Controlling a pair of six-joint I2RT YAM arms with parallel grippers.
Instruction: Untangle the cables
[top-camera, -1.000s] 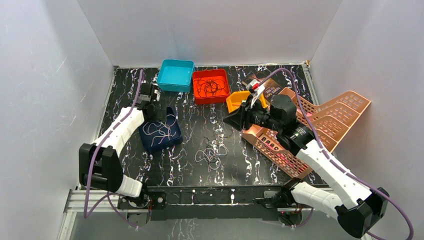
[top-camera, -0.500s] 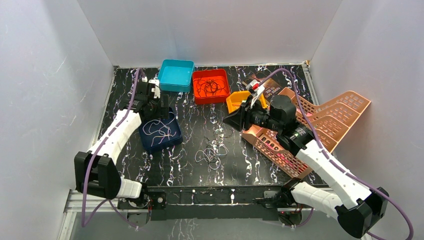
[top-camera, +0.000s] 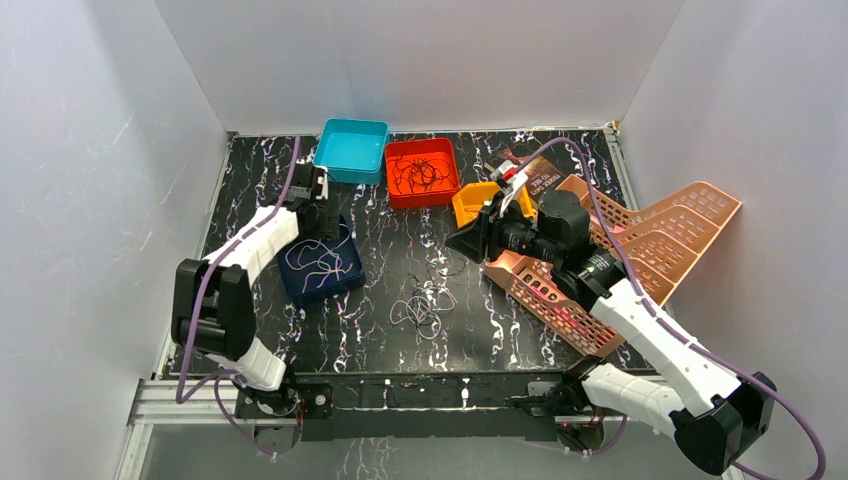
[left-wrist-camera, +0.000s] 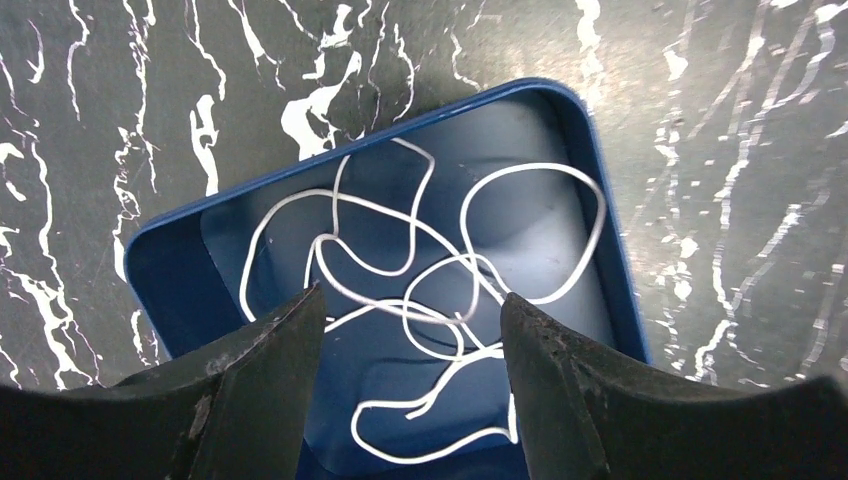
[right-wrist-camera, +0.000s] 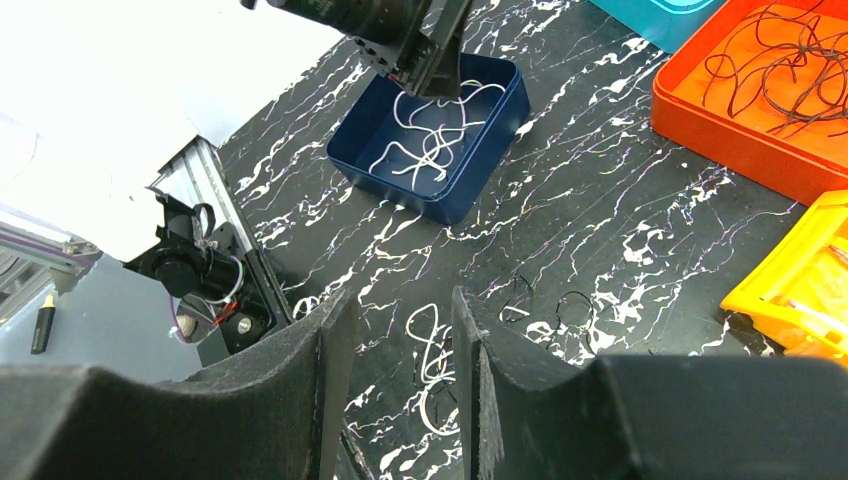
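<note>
A loose tangle of pale and black cables (top-camera: 424, 306) lies on the black marbled table; it also shows in the right wrist view (right-wrist-camera: 436, 366). White cables (left-wrist-camera: 430, 290) lie looped in a dark blue tray (top-camera: 345, 272), whose rim (left-wrist-camera: 600, 200) shows in the left wrist view. My left gripper (top-camera: 320, 212) hovers over this tray's far edge, jaws open and empty (left-wrist-camera: 410, 320). Black cables (top-camera: 420, 175) lie in a red tray (top-camera: 448, 187). My right gripper (top-camera: 466, 239) is held above the table, up and right of the tangle, jaws partly open and empty (right-wrist-camera: 398, 305).
A cyan tray (top-camera: 352, 150) stands at the back, left of the red tray. A small orange bin (top-camera: 474, 202) and copper-pink perforated racks (top-camera: 650, 240) lie on the right under my right arm. White walls enclose the table.
My left arm has swung right and its gripper has shifted a little right over the blue tray's far edge. My right arm and the cables on the table have not moved.
</note>
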